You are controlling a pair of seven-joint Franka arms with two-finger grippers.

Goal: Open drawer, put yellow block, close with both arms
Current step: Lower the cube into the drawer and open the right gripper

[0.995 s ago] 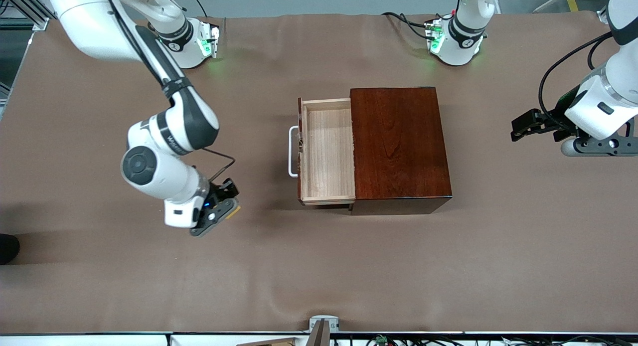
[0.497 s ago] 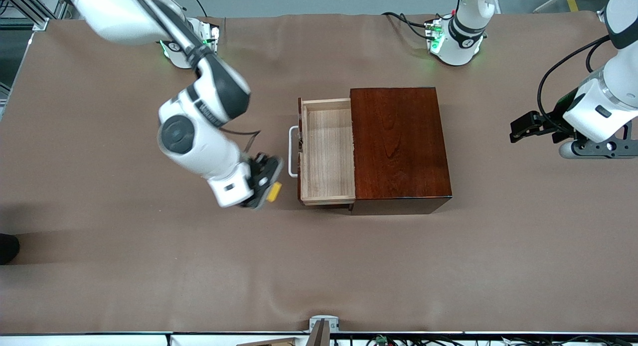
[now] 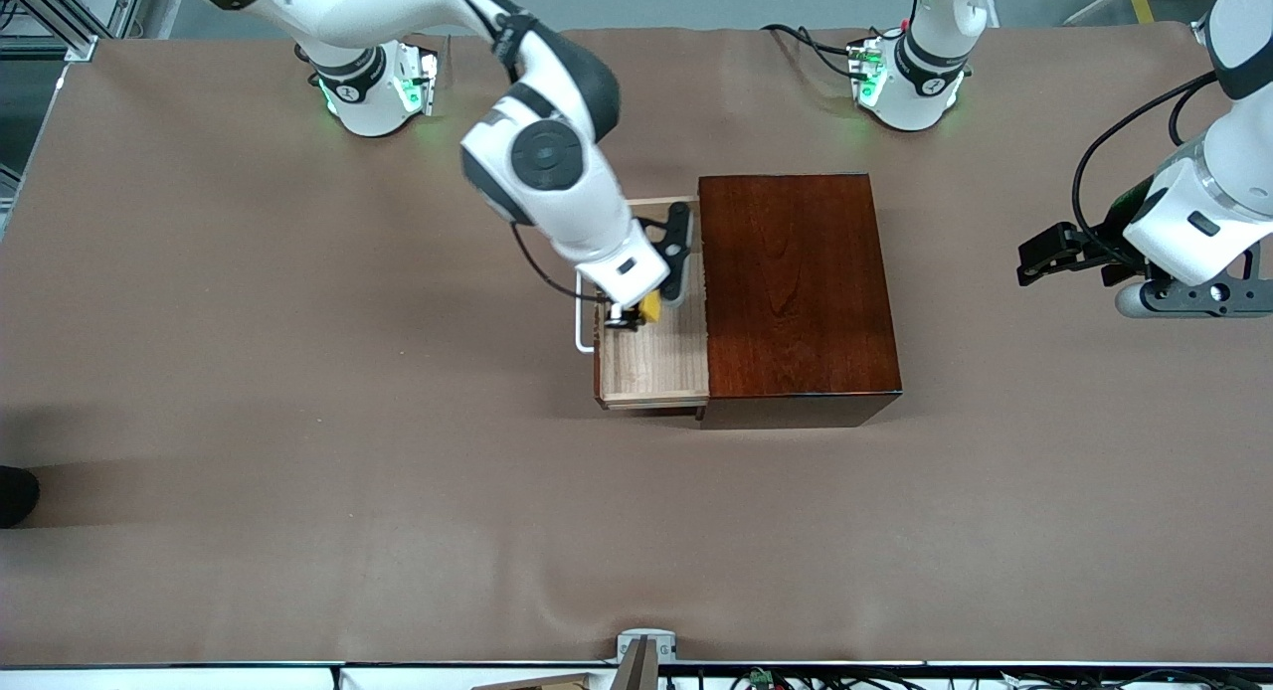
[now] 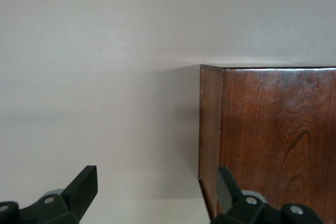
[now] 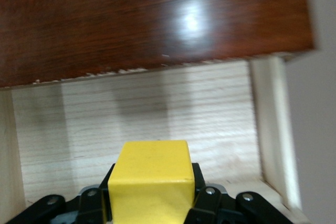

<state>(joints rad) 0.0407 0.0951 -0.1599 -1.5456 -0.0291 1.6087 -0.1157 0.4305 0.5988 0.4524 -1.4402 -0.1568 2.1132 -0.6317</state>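
Note:
The dark reddish-brown wooden box [image 3: 799, 287] stands mid-table with its drawer [image 3: 656, 367] pulled out toward the right arm's end, showing a pale wood interior [image 5: 157, 108] and a white bar handle [image 3: 580, 332]. My right gripper [image 3: 641, 312] is shut on the yellow block [image 3: 649, 307] and holds it over the open drawer; in the right wrist view the block [image 5: 152, 182] sits between the fingers above the drawer floor. My left gripper [image 3: 1034, 256] is open and empty, waiting above the table beside the box's closed end [image 4: 210, 135].
The brown table cloth [image 3: 298, 471] covers the whole table. Both green-lit arm bases [image 3: 378, 84] stand at the edge farthest from the front camera. A small mount [image 3: 644, 650] sits at the nearest table edge.
My right arm has carried the yellow block from the table on the right arm's end to over the open drawer. The left arm has barely moved.

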